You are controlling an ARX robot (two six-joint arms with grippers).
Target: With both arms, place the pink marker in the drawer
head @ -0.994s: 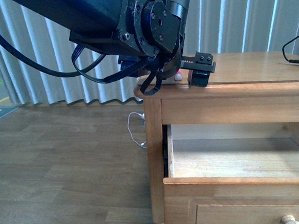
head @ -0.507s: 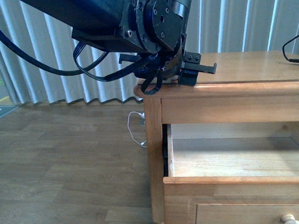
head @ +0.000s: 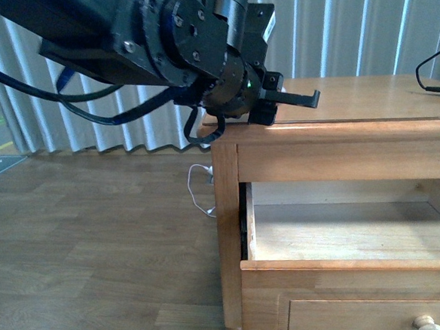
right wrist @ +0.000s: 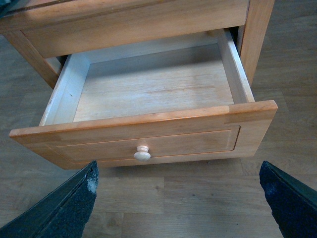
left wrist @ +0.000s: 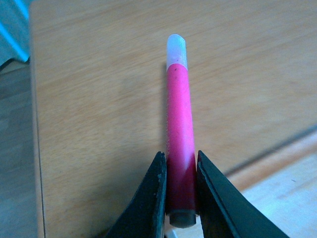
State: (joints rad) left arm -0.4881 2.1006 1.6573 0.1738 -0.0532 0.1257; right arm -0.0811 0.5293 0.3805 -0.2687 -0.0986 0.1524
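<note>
L gripper (left wrist: 178, 159) is clamped on the pink marker (left wrist: 178, 119) over the cabinet top (head: 366, 98), near its L corner. Since 1 s ago the wrist's rolled & the marker's hidden in front view. R gripper (right wrist: 178, 191) is spread wide before the open drawer (right wrist: 148, 141). Grasp looks done imo, carry next.

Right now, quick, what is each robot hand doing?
Left gripper: closed, holding the pink marker.
Right gripper: open, holding nothing.
</note>
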